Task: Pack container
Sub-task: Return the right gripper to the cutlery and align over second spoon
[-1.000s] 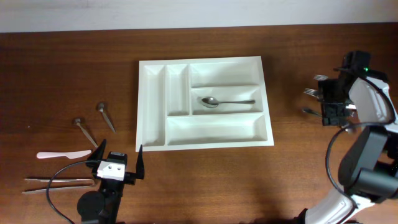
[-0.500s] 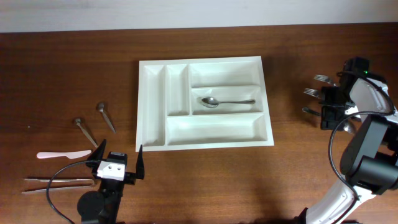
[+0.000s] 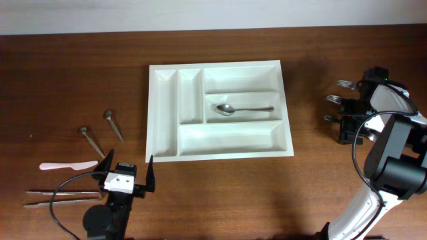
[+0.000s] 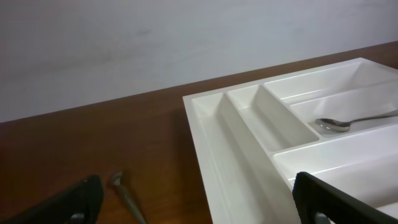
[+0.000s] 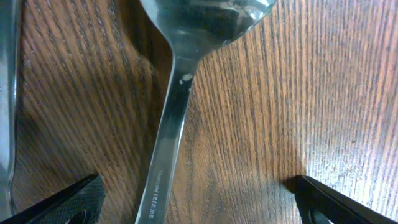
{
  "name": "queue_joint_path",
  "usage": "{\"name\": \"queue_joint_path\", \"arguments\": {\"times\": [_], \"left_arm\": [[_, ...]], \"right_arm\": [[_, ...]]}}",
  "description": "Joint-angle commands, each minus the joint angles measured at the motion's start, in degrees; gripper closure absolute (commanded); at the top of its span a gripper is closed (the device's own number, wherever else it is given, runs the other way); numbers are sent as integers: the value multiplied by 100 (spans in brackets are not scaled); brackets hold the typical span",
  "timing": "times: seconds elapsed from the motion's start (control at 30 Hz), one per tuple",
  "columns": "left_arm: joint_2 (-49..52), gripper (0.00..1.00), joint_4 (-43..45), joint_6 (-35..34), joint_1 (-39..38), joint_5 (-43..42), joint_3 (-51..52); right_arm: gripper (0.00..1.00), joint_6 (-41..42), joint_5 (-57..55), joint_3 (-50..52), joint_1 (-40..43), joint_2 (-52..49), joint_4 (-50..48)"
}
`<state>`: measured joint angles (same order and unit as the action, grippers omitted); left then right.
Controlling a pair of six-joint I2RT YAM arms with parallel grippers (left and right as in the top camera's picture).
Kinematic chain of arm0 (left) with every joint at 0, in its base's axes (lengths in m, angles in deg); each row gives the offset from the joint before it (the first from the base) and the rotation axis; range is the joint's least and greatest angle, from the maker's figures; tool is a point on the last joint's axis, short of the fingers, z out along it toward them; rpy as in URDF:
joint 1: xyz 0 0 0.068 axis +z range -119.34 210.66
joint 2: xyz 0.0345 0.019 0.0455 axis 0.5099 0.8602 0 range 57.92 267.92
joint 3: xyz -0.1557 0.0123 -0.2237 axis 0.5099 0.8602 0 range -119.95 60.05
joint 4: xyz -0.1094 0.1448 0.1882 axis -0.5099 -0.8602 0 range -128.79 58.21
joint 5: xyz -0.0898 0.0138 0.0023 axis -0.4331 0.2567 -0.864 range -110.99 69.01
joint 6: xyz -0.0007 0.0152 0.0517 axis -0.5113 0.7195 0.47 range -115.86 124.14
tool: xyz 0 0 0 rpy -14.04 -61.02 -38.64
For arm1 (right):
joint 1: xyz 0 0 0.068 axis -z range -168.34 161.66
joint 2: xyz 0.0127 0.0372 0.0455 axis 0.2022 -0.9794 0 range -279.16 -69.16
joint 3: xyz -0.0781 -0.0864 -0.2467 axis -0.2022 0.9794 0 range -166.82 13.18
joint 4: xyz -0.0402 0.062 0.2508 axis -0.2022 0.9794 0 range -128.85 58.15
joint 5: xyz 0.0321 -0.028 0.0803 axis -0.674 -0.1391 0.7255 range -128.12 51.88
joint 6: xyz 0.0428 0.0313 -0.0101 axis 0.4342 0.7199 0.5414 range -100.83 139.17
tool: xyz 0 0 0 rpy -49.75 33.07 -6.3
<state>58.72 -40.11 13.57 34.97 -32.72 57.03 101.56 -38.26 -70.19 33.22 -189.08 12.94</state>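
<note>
The white container (image 3: 230, 140) lies mid-table with five compartments. One metal spoon (image 3: 244, 109) lies in its middle long compartment. My right gripper (image 3: 349, 129) is open at the far right, low over a group of loose forks (image 3: 332, 99). In the right wrist view its fingers (image 5: 193, 202) straddle the handle of a metal spoon (image 5: 177, 106) lying on the wood. My left gripper (image 3: 127, 173) is open and empty near the front left, just off the container's front-left corner. Its wrist view shows the container (image 4: 242, 162) and the spoon inside it (image 4: 348, 122).
Two small spoons (image 3: 114, 125) (image 3: 91, 140), a pink knife (image 3: 67, 165) and a pair of chopsticks (image 3: 61, 195) lie on the table at the left. One small spoon shows in the left wrist view (image 4: 129, 198). Another utensil's edge (image 5: 6, 93) lies left of the right gripper.
My right gripper has come down and slightly left, closer to the cutlery on the right of the table. The left arm and the container have not moved.
</note>
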Motion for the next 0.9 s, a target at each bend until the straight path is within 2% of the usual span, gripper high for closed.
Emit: {"name": "queue_joint_path", "arguments": {"times": [0.0, 0.1, 0.3, 0.47, 0.67, 0.87], "left_arm": [[-50, 1, 17, 55, 35, 17, 52], [-50, 1, 17, 55, 35, 17, 52], [-50, 1, 17, 55, 35, 17, 52], [-50, 1, 17, 55, 35, 17, 52], [-50, 1, 17, 55, 35, 17, 52], [-50, 1, 17, 55, 35, 17, 52]], "right_arm": [[1, 68, -192, -44, 28, -48, -13], [2, 70, -201, -42, 28, -52, -17], [22, 107, -197, -42, 28, -52, 11], [24, 107, -157, -42, 28, -52, 46], [44, 105, -136, -42, 28, -59, 74], [59, 105, -138, -42, 28, -59, 94]]}}
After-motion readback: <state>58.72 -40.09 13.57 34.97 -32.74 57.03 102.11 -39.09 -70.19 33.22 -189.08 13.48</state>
